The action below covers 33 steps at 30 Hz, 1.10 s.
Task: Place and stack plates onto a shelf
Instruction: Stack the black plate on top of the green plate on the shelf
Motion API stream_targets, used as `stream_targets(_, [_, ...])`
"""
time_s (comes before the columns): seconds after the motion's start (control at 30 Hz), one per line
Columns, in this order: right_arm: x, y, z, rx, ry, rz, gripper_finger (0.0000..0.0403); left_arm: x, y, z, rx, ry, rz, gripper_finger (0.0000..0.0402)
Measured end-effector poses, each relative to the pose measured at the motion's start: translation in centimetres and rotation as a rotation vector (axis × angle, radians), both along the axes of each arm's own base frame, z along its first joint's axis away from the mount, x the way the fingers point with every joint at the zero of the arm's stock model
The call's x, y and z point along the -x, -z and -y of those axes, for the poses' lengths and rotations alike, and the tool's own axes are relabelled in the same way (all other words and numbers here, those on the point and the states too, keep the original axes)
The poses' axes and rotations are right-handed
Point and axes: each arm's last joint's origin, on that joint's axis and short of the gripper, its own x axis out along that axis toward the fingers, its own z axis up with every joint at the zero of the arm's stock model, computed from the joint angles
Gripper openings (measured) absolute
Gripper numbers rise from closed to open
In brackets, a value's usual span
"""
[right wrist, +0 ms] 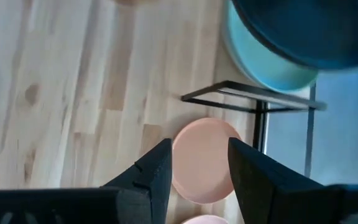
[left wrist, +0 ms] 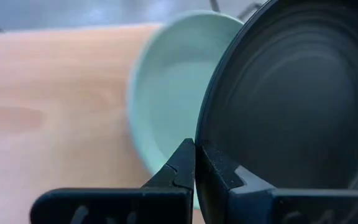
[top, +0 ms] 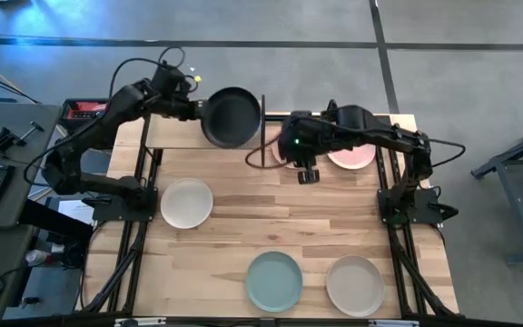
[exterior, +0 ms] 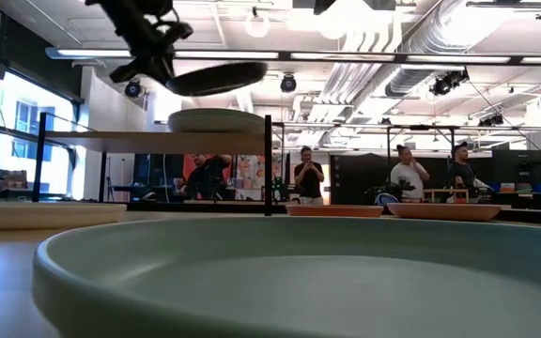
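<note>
Upper centre of the high view: left gripper (top: 202,106) jaws clamped on black plate (top: 231,116) rim, held above pale plate (exterior: 216,120) on shelf (top: 172,133). Right gripper (top: 308,174) jaws apart over salmon plate (right wrist: 202,158).

- Bench (top: 280,209): light-wood planks, black frame rails along both sides.
- Shelf (top: 172,133): raised light-wood board on black posts, at the far edge of the bench.
- On the shelf: one pale green plate (exterior: 216,120), seen at its right end.
- On the bench: white plate (top: 186,202) near the left side; teal plate (top: 274,281) and beige plate (top: 355,284) at the near edge, just beside each other; pink plate (top: 352,158) and salmon plate (right wrist: 204,158) right of the shelf.
</note>
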Motion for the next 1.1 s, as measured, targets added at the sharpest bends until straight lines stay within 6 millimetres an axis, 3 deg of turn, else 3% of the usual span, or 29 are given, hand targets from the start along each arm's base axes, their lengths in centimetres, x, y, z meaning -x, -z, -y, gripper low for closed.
stream_targets(0.2, [0.1,0.0,2.2,-0.035,0.133,0.033,0.0131,0.9,1.3,-2.2,0.018,-0.017,-0.076,0.0000])
stream_targets(0.53, [0.5,0.0,4.4,-0.063,0.256,0.054,0.0131,0.1,3.1,-4.0,0.030,0.030,-0.128,0.0000])
stream_targets(0.9, [0.5,0.0,4.6,-0.049,0.237,0.044,0.0131,-0.5,4.0,-4.8,0.046,0.030,-0.140,0.0001])
stream_targets(1.1, [0.5,0.0,4.6,-0.047,0.232,0.043,0.0131,-0.6,4.1,-4.9,0.045,0.023,-0.133,0.0022])
